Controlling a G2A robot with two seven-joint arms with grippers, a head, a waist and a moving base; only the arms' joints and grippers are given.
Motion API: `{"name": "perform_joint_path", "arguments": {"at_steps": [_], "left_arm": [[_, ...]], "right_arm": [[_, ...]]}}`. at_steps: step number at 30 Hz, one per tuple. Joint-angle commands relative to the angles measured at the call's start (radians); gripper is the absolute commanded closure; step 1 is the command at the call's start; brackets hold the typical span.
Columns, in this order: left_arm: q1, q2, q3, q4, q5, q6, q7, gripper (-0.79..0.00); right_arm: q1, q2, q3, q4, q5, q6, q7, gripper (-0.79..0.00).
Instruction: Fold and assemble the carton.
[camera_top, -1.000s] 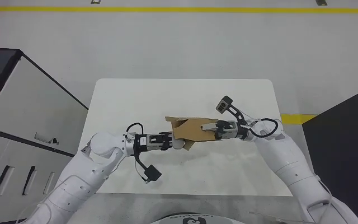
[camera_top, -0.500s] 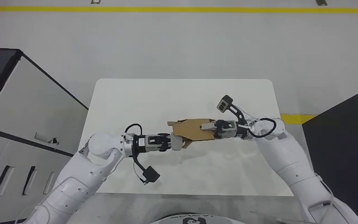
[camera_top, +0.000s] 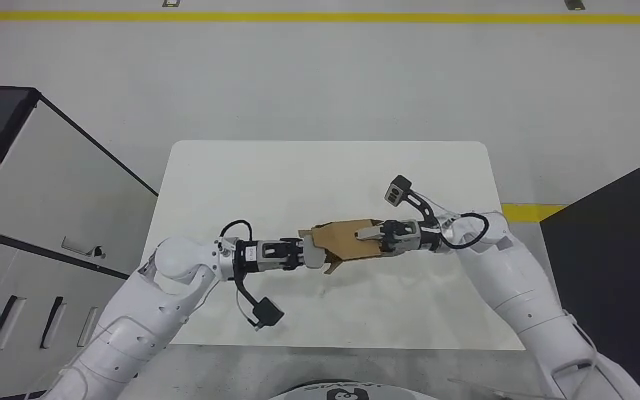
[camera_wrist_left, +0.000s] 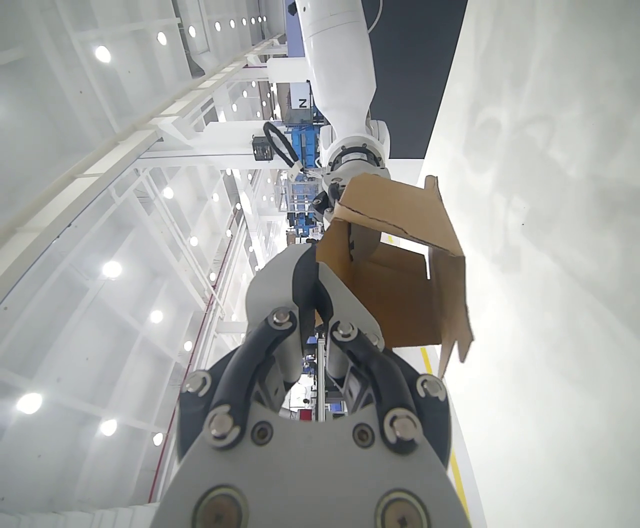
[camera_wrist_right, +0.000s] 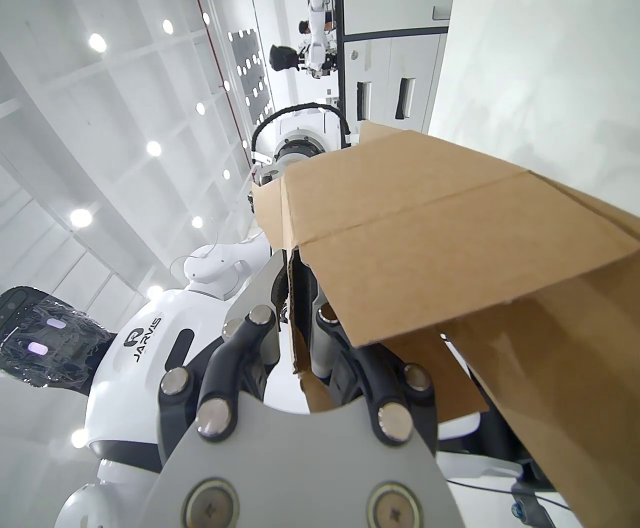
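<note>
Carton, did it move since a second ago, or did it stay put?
Yes. In the top view the carton has shifted a little away from the far edge of the table, toward the robot's side.

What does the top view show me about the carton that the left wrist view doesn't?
From the top view: the full outline of the white rectangular table, with the brown cardboard carton near its middle, the left claw at one end and the right claw at the other. From the left wrist view: the carton's hollow, open inside, a loose flap sticking out at one corner, and the left claw shut on a wall edge. Shared: the carton spanning between the two arms, with the table surface beside it.
</note>
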Motion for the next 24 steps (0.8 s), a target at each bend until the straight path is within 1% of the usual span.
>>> {"name": "perform_joint_path", "arguments": {"at_steps": [1,6,11,15,24], "left_arm": [[-0.005,-0.002,0.012,-0.006,0.003,-0.004,0.004,0.0],[-0.035,-0.009,0.053,-0.016,0.02,-0.015,0.001,0.0],[-0.058,-0.016,0.082,0.002,0.029,-0.018,-0.014,0.0],[-0.053,-0.014,0.062,0.017,0.019,0.001,-0.029,0.0],[-0.015,0.0,0.003,0.027,0.004,0.015,-0.026,0.0]], "right_arm": [[0.0,0.0,-0.007,-0.002,-0.015,0.004,-0.005,0.0],[0.005,-0.003,-0.023,-0.007,-0.031,0.012,-0.014,0.0],[0.007,-0.003,-0.028,-0.004,-0.038,0.009,-0.024,0.0],[-0.001,-0.002,-0.016,0.003,-0.003,-0.001,-0.015,0.0],[-0.014,0.0,0.015,0.009,0.083,-0.047,0.046,0.0]]}}
